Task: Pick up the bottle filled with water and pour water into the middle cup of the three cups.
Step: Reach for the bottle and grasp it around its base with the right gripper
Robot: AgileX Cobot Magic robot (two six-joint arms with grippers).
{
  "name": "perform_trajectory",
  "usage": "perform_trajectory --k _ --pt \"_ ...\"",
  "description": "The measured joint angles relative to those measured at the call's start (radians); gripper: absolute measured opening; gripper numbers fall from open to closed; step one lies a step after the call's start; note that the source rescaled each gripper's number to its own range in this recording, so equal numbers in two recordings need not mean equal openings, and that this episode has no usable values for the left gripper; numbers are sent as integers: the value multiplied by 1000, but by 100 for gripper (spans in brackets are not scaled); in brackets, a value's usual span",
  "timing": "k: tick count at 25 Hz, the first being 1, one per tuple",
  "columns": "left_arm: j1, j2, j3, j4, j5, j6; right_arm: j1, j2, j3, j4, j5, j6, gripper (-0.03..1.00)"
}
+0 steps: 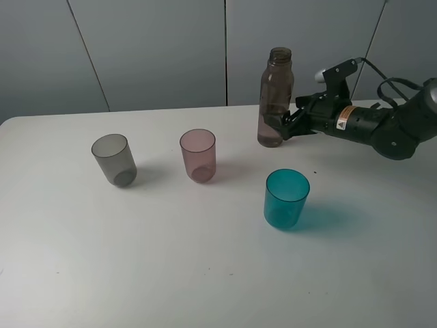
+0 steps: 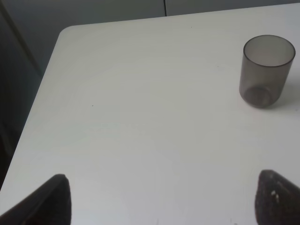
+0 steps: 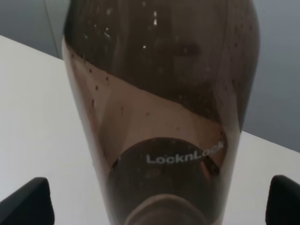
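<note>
Your left gripper hangs wide open and empty. Smoky grey translucent tumbler, pink-mauve translucent tumbler in the middle, teal translucent tumbler. Farther back, the tall smoky-brown plastic bottle, part-filled with water, stands between your right gripper's spread, unclosed fingers.

Ext cam sits high, off my arms, looking down & across the whole counter toward the back wall. My L wrist cam looks down over the counter's back-left corner, mid-range, and shares only the grey cup w/ ext view. R wrist cam is v. close on the bottle, which fills its frame; ext view has it too.
</note>
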State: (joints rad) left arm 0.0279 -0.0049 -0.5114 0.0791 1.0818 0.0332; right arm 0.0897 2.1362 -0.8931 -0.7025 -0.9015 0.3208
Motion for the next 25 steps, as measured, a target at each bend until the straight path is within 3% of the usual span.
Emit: perform_trajectory --k 25 --pt "0 0 0 0 0 -4 49 145 -121 62 -52 31 95"
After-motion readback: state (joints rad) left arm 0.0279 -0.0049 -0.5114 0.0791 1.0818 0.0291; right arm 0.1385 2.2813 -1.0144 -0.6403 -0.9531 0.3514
